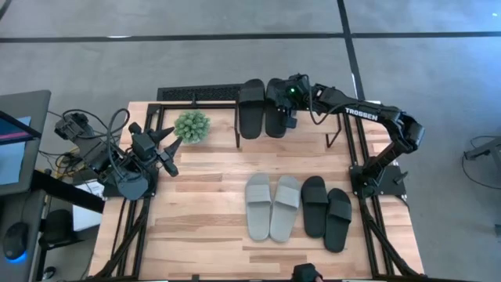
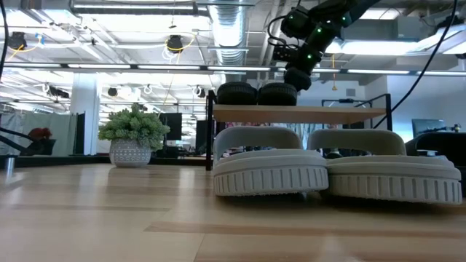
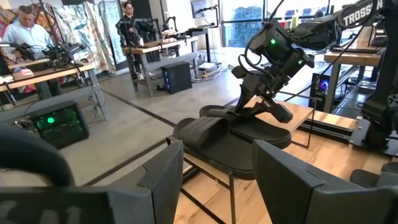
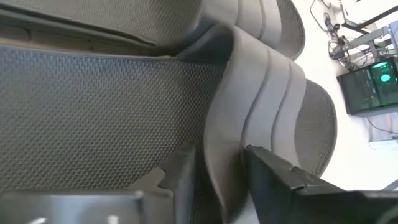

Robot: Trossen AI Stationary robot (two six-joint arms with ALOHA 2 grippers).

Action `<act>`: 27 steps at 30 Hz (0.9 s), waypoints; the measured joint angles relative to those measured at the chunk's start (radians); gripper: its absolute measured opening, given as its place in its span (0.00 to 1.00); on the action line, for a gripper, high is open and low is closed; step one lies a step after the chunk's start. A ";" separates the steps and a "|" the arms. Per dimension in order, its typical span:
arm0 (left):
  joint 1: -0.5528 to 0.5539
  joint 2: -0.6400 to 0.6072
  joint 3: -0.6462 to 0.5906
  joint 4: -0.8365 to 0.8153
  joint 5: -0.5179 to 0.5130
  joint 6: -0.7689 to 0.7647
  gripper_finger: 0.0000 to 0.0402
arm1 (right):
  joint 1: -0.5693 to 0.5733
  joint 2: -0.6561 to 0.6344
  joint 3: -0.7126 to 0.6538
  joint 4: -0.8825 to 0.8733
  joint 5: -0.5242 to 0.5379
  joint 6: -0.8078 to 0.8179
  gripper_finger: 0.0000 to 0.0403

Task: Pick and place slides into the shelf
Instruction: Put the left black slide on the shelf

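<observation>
- Your right pincer [image 1: 283, 110] stands over the black pair [image 1: 264, 108] on the shelf [image 2: 298, 113], fingers parted astride one strap [image 4: 249, 118], which lies between them.
- Lifting askew risks a finger snagging that strap and dragging the slide off.
- Left pincer [image 1: 170, 150], open, waits well apart.

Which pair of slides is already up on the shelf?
One black pair, sitting on the shelf under the right hand. The grey pair and other black pair lie on the table.

4 black slides [image 1: 251, 108], 2 grey slides [image 1: 257, 206], 1 plant [image 1: 192, 126].
</observation>
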 joint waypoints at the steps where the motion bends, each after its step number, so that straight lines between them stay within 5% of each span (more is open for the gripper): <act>1: 0.000 0.000 0.000 0.000 0.002 0.000 0.45 | 0.000 -0.004 0.000 -0.003 0.000 0.006 0.34; 11: 0.000 0.000 0.000 0.003 0.002 0.000 0.45 | 0.017 -0.053 -0.003 -0.049 0.027 0.010 0.49; 27: 0.000 0.023 0.000 0.003 0.003 -0.008 0.45 | 0.020 -0.070 -0.004 -0.029 0.047 -0.001 0.47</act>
